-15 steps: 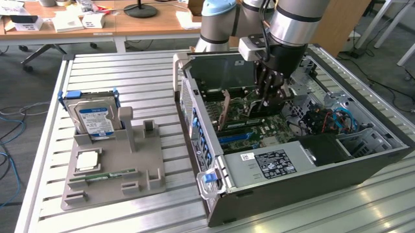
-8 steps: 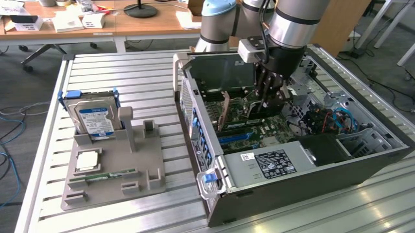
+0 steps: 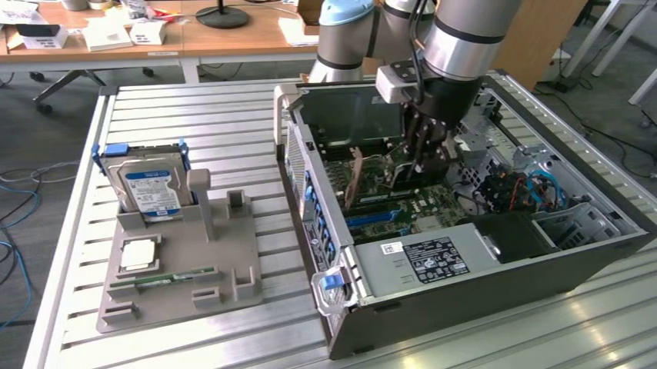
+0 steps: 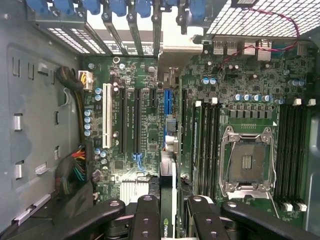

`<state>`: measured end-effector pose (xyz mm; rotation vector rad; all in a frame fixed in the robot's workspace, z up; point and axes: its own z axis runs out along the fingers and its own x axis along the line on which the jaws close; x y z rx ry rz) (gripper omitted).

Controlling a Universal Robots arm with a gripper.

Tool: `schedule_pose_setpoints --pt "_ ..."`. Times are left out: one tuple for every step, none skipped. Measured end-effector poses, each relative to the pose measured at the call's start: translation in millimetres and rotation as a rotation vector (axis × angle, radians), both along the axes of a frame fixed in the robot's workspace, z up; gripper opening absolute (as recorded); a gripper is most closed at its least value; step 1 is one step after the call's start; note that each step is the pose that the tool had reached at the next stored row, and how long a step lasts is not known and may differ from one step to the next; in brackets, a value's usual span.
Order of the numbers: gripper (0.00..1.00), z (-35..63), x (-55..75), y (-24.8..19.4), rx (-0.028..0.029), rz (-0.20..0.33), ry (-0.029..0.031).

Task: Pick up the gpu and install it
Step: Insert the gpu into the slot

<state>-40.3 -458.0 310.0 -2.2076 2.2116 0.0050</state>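
The gpu stands on edge inside the open computer case, just over the motherboard's expansion slots. My gripper reaches down into the case from above and is shut on the card's upper edge. In the wrist view the gpu runs edge-on as a thin dark strip toward the rear brackets. My gripper has a black finger on either side of it, and a green logo shows between them. The card lines up with the blue slot. Whether it is seated in the slot I cannot tell.
The empty CPU socket and memory slots lie beside the card. The power supply and drive cage with cables fill the case's near side. On the exterior view's left, a grey fixture holds a hard drive, a processor and a memory stick.
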Motion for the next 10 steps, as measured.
schedule_pose_setpoints --pt "0.26 -1.0 0.0 0.0 -0.0001 0.000 0.0000" --pt "0.26 -2.2 0.0 0.0 0.0000 0.000 0.0000" --pt "0.26 -2.7 0.0 0.0 0.0000 0.000 0.0001" --pt "0.26 -2.6 0.0 0.0 -0.0003 0.000 0.0001" --pt "0.26 -2.6 0.0 0.0 -0.0003 0.000 0.0001" --pt "0.26 -2.7 0.0 0.0 -0.0002 0.000 0.0001" --pt "0.26 -2.7 0.0 0.0 -0.0002 0.000 0.0001" --pt "0.26 -2.7 -0.2 0.0 -0.0001 0.000 0.0001" --pt "0.26 -2.8 -0.9 0.0 -0.0001 0.000 0.0000" --pt "0.26 -2.9 -2.2 0.0 0.0001 0.000 -0.0001"
